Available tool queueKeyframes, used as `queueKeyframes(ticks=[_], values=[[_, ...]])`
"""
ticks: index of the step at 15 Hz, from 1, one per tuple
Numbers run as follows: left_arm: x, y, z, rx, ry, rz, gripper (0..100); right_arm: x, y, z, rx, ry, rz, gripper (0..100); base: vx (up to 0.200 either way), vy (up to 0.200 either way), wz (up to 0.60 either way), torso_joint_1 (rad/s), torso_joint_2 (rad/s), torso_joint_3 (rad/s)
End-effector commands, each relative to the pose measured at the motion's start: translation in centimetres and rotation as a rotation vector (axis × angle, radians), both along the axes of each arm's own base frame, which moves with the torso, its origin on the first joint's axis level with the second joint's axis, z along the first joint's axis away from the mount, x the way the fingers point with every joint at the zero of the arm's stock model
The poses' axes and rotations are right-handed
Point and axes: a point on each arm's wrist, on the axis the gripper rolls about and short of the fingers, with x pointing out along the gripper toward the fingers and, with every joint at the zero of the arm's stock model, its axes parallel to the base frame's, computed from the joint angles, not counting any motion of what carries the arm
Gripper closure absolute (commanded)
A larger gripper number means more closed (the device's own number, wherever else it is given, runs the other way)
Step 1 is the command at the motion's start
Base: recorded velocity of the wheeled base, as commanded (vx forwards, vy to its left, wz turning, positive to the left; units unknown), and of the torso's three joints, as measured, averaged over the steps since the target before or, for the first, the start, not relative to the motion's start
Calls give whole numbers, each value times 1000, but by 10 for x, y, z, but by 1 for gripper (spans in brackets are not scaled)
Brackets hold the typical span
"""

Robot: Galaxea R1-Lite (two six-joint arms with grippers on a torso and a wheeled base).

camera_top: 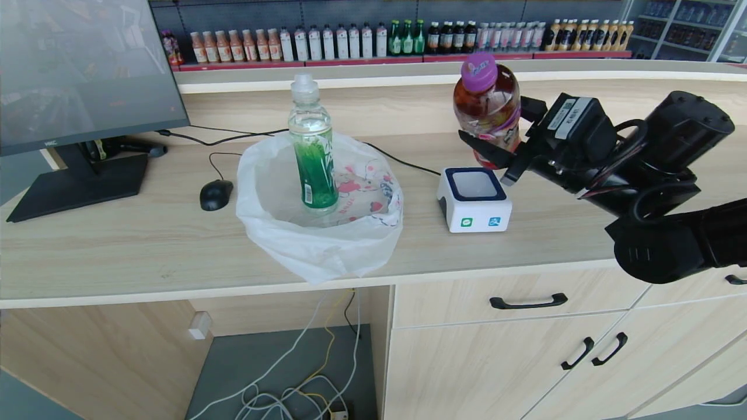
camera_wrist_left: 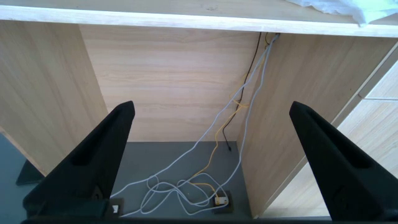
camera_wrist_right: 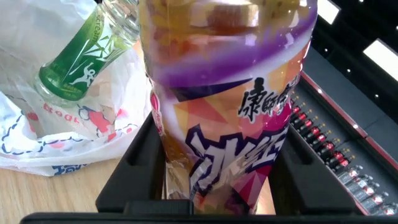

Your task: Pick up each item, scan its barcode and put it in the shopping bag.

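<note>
My right gripper (camera_top: 489,150) is shut on a purple-capped drink bottle (camera_top: 488,105), holding it upright in the air just behind and above the white barcode scanner (camera_top: 474,200). Up close, the same bottle (camera_wrist_right: 230,106) sits between the black fingers (camera_wrist_right: 134,162). A green-labelled bottle (camera_top: 313,153) stands upright inside the white shopping bag (camera_top: 318,233) at the counter's middle, left of the scanner; the wrist camera catches it (camera_wrist_right: 84,59) with the bag (camera_wrist_right: 56,130). My left gripper (camera_wrist_left: 208,162) hangs open below the counter, facing the cable recess.
A monitor (camera_top: 81,70) on its stand and a black mouse (camera_top: 215,194) occupy the counter's left. Cables run behind the bag. Drawers with black handles (camera_top: 528,302) lie under the counter's right. Loose wires (camera_wrist_left: 205,180) lie on the floor. Bottle shelves line the back wall.
</note>
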Motion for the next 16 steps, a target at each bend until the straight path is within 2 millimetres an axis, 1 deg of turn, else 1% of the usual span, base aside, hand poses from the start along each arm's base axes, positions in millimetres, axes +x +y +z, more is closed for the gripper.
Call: queueKeyframes(ticks=[1,3,5,6,7,10,12,14,16], values=[[0,0,0,0,-1,0,0,-12,-3,16,38,-15,0,100,0,0,0,0,0,0],[0,0,0,0,-1,0,0,-16,-4,23,92,27,18,100,0,0,0,0,0,0],[0,0,0,0,1,0,0,-16,-5,25,117,49,34,100,0,0,0,0,0,0],[0,0,0,2,-1,0,0,-20,-5,27,195,106,94,100,0,0,0,0,0,0],[0,0,0,2,1,0,0,-22,-8,23,240,136,102,100,0,0,0,0,0,0],[0,0,0,2,-1,0,0,-24,-11,2,459,239,38,100,0,0,0,0,0,0],[0,0,0,3,1,0,0,-25,-15,-1,622,311,-19,100,0,0,0,0,0,0],[0,0,0,2,-1,0,0,-23,-17,-3,746,360,-55,100,0,0,0,0,0,0],[0,0,0,3,-1,-1,0,-21,-17,-6,790,379,-75,100,0,0,0,0,0,0]])
